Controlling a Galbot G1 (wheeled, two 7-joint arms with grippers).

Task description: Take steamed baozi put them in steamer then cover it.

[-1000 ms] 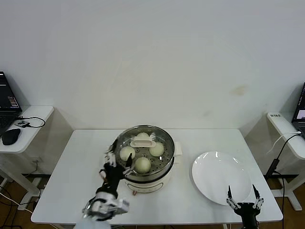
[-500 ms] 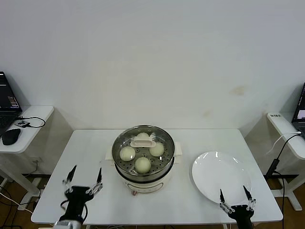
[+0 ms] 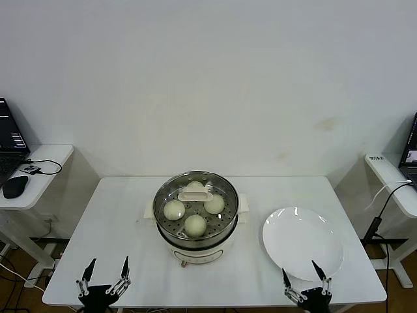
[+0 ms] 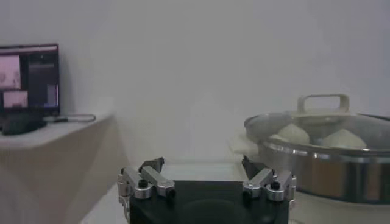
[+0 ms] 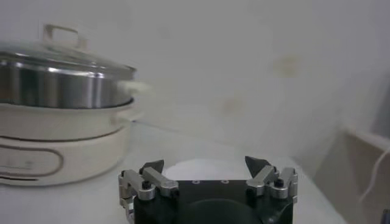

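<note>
The steamer point(image 3: 195, 246), a steel pot on a cream base, stands mid-table with a glass lid point(image 3: 225, 190) on it. Several cream-white baozi point(image 3: 174, 209) lie inside under the lid, on the perforated tray. My left gripper point(image 3: 107, 262) hangs open and empty at the table's near left edge, well clear of the pot. My right gripper point(image 3: 300, 268) is open and empty at the near right edge, just in front of the plate. The left wrist view shows the left gripper point(image 4: 201, 163), the steamer point(image 4: 329, 176) and baozi point(image 4: 294, 133) behind glass. The right wrist view shows the right gripper point(image 5: 204, 163) and the steamer point(image 5: 55, 85).
An empty white plate point(image 3: 302, 242) lies to the right of the steamer, also seen as the plate point(image 5: 201, 169) from the right wrist. Side desks flank the table: one on the left with a laptop and mouse point(image 3: 14, 186), one on the right point(image 3: 391, 176) with cables.
The left gripper drew back from the steamer's left side to the table's near edge. The right gripper moved left along the near edge. Steamer, lid and baozi stayed put.
</note>
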